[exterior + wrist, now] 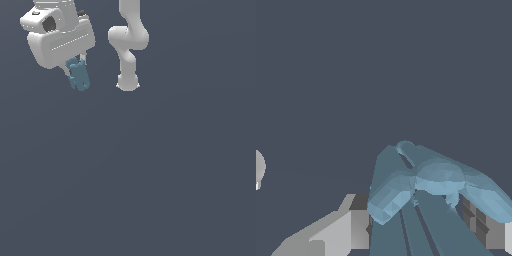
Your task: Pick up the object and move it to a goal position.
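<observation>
Pinching the object [428, 182] between its jaws, the gripper [76, 70] carries it clear of the ground, a hold that suits hauling it off to a goal, though no goal marker shows. Wrist view puts the teal piece right across the fingers [483, 227], knobby lobes bulging past them; farther off, exterior view shows it hanging below the white hand, arm base [127, 82] off toward the exterior view's right.

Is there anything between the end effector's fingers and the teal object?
Nothing: in the wrist view the teal object sits directly between the fingers, held by the end effector; the exterior view agrees.
</observation>
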Controlling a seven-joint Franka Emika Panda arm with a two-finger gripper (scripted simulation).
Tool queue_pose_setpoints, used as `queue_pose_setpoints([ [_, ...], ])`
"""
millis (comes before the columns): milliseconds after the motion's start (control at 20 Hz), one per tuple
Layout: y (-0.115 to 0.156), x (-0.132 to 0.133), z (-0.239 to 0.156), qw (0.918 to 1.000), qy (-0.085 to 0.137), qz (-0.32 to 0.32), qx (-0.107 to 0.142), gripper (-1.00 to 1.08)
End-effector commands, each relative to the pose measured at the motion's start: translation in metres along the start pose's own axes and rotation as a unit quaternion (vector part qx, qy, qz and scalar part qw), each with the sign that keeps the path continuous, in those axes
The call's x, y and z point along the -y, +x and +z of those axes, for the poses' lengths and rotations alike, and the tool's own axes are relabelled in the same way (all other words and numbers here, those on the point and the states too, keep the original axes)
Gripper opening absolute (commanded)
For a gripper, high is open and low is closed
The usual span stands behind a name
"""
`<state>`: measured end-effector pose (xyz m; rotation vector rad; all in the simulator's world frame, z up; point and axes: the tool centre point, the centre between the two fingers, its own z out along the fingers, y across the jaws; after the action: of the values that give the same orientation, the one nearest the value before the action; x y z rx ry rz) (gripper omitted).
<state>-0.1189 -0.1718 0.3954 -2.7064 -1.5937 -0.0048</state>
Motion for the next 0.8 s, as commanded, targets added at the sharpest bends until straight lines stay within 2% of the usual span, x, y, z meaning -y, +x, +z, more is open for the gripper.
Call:
queue_pose_setpoints([
  [0,-0.010,-0.004,-0.022,1.0000,0.001,0.000,0.000,-1.00],
  [350,-0.029,-0.014,-0.063,1.0000,0.000,0.000,0.001,-1.00],
  [750,-0.038,-0.020,-0.084,1.0000,0.000,0.000,0.002,-1.00],
])
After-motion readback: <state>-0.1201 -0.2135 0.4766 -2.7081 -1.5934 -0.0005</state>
